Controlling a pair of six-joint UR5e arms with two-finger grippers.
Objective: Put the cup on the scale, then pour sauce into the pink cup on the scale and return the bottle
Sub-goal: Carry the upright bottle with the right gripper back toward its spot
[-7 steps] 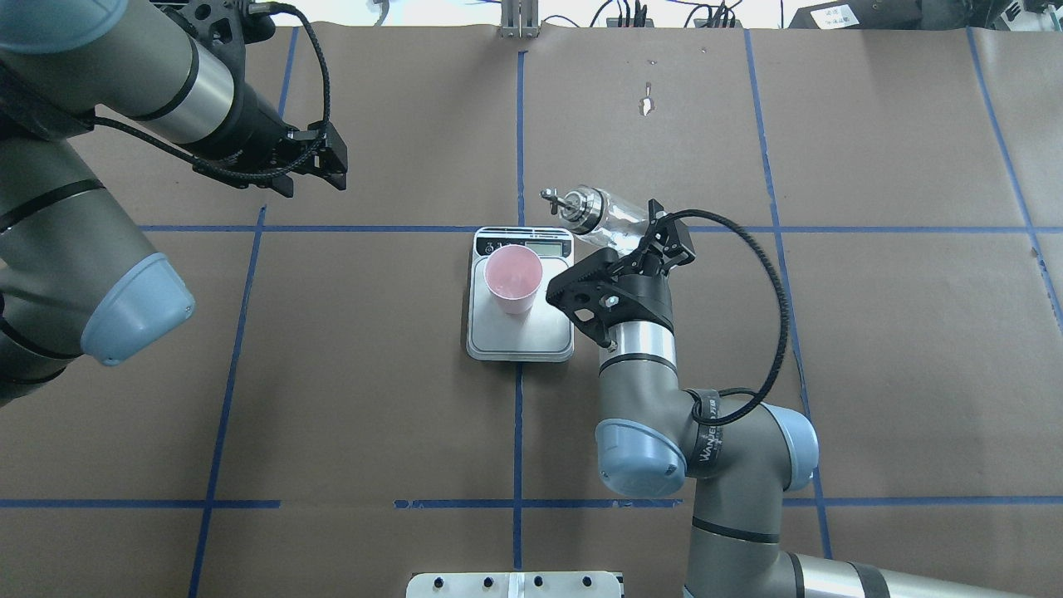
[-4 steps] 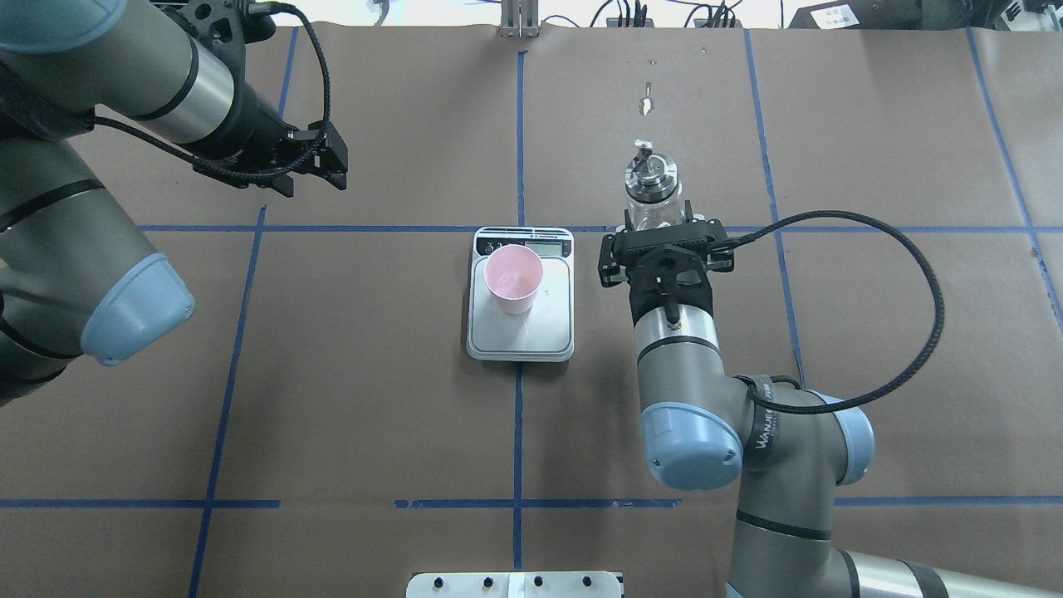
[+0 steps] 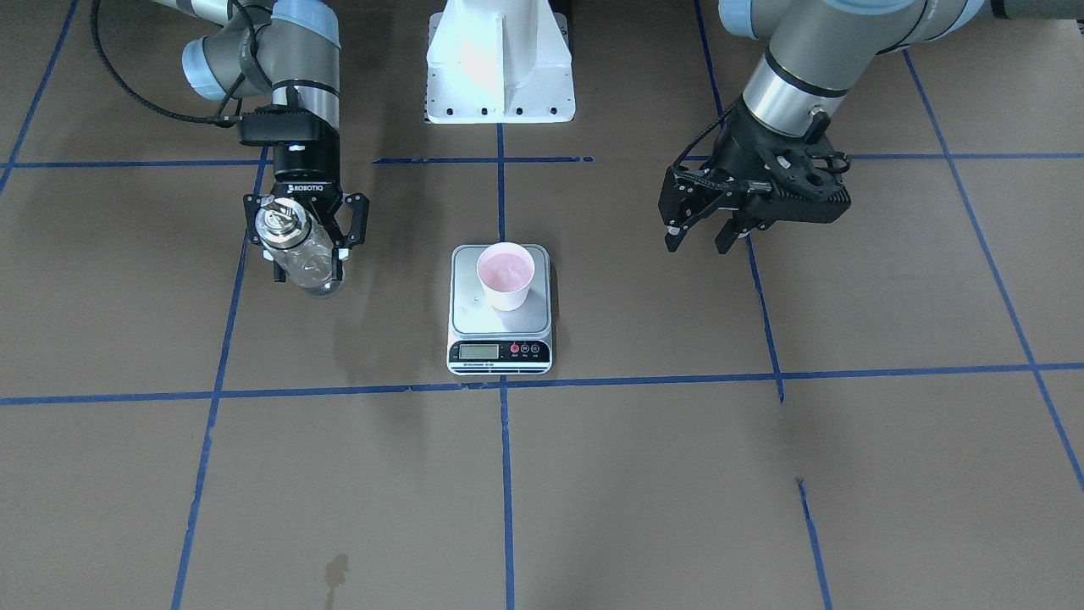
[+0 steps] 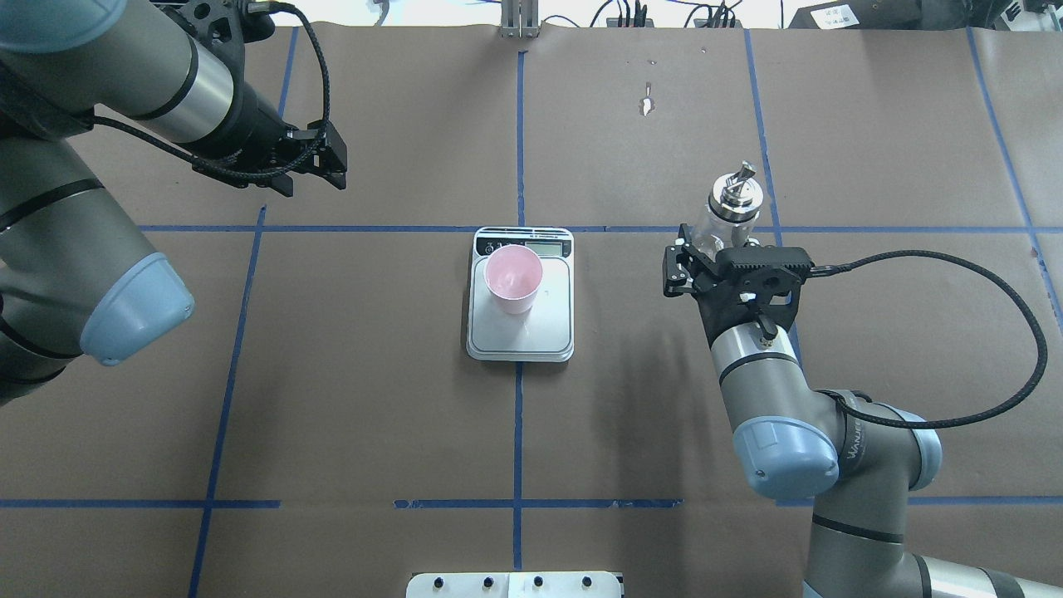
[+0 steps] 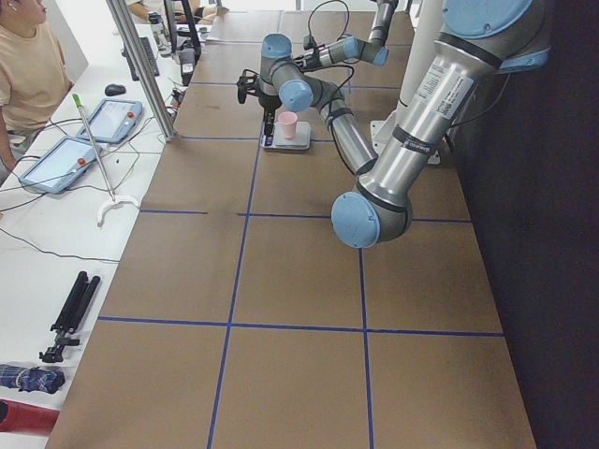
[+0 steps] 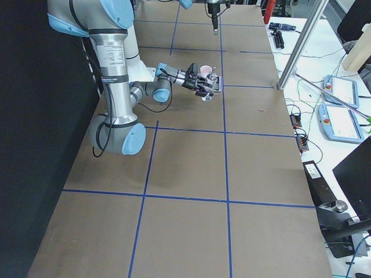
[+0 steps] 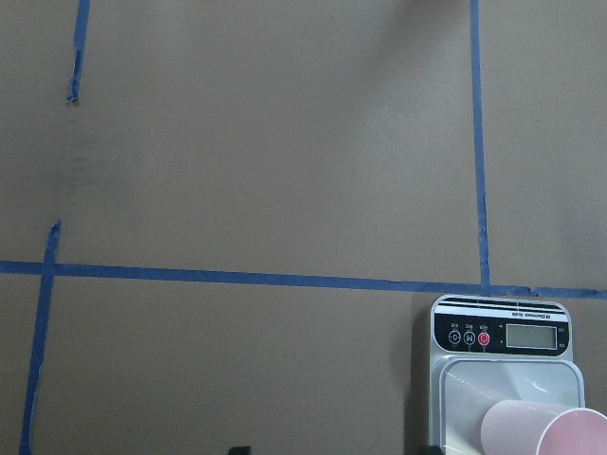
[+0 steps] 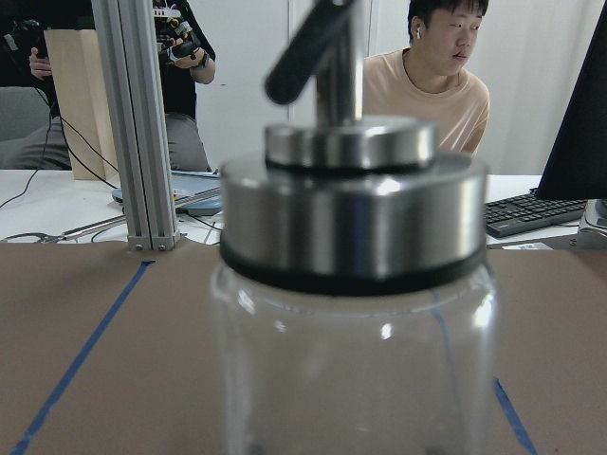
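Since bottle [image 4: 724, 218] has swung upright, well clear of cup [image 4: 513, 276] on scale [image 4: 548, 325], pouring looks done; return pending; right claw [image 3: 310, 254] grasping bottle; left claw [image 3: 697, 246] released, idle.

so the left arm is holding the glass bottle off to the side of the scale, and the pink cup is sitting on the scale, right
It's the right gripper holding the bottle, as the overhead view shows; the left gripper is open and empty. The rest holds: bottle beside the scale, cup on it.
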